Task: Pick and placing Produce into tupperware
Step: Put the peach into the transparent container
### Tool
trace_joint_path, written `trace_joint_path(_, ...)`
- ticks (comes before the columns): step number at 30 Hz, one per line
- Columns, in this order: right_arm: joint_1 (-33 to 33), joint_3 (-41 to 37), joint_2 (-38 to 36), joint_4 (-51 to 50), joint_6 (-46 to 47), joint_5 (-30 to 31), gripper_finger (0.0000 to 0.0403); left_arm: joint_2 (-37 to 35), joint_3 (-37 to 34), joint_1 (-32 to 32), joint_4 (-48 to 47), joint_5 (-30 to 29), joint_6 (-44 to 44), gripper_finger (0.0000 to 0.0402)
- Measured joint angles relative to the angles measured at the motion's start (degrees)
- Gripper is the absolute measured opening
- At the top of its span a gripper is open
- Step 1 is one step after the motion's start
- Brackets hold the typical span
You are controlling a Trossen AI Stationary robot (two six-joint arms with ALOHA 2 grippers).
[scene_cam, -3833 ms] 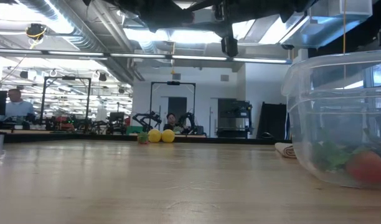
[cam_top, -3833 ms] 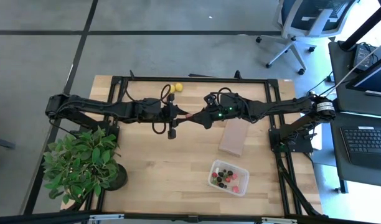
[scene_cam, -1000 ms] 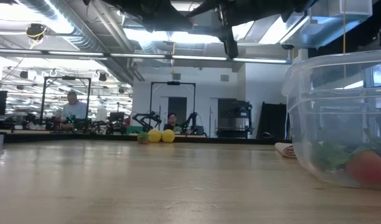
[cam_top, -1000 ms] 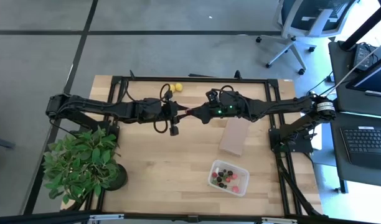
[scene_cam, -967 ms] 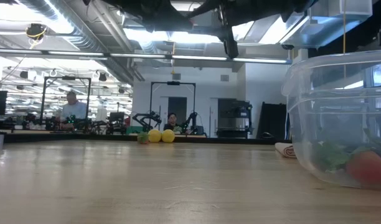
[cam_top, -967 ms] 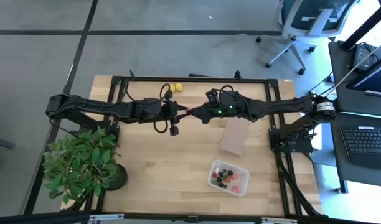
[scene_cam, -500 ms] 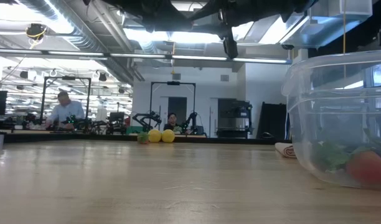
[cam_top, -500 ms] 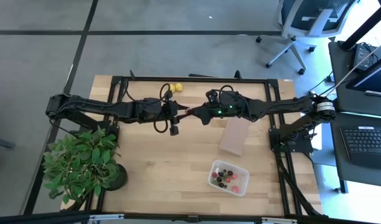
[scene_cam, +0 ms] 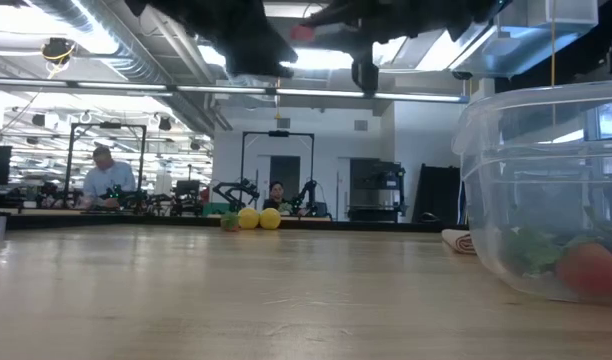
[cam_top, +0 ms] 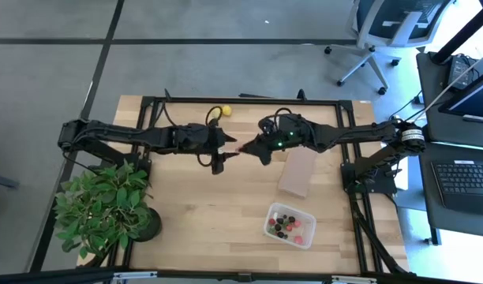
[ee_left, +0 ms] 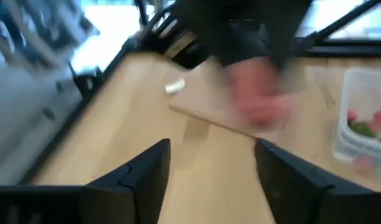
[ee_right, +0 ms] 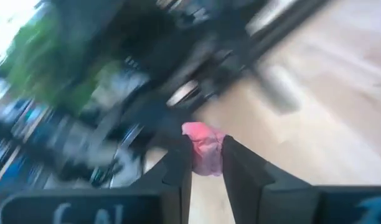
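A small red piece of produce [ee_right: 203,144] is held high above the table's middle by my right gripper [cam_top: 246,147], which is shut on it. It shows as a pink blur [ee_left: 259,99] in the left wrist view. My left gripper [cam_top: 227,150] stands open just to its left, with nothing between its fingers [ee_left: 147,174]. The clear tupperware [cam_top: 290,225] rests on the table near the front right and holds several red and dark pieces. Two yellow lemon-like pieces [cam_top: 224,111] lie at the far edge. My right gripper pinches the red piece [ee_right: 205,163] between its two fingers, which sit on its two opposite sides. They reach nearly level from the table's right. The piece is lifted clear of the table and sticks out past the fingertips.
A flat brown block [cam_top: 297,173] lies right of centre, below my right arm. A leafy potted plant [cam_top: 107,209] stands at the near left corner. Bare wood lies between the block and the plant. In the low view a person [scene_cam: 104,180] sits in the room behind.
The two grippers met at the red piece above the table's middle. My left gripper has let go of it and drawn back a little toward the table's left. The piece stays with my right gripper, clear of the table. Both wrists have rolled somewhat.
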Motion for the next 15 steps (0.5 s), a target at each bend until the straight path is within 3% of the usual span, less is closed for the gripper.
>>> trace_joint_path(5,2.23,0.03,-0.42,-1.48,-6.94,-4.85,0.0077,0.0,-0.02,5.94,-7.45,10.63,-11.91,0.0255)
trace_joint_path(8,5.5,2.36,-0.55,-11.93,-14.39,-4.8,0.0077,0.0,-0.02,8.92,-10.93,12.52,-12.38,0.026)
trace_joint_path(11,10.62,6.86,-0.37,-27.04,-20.99,0.46,0.0072,0.0,-0.04,12.41,-13.27,13.07,-17.33,0.0261)
trace_joint_path(15,17.87,11.94,0.14,-42.6,-19.27,8.6,0.0068,0.02,-0.09,17.16,-16.14,16.73,-22.39,0.0261)
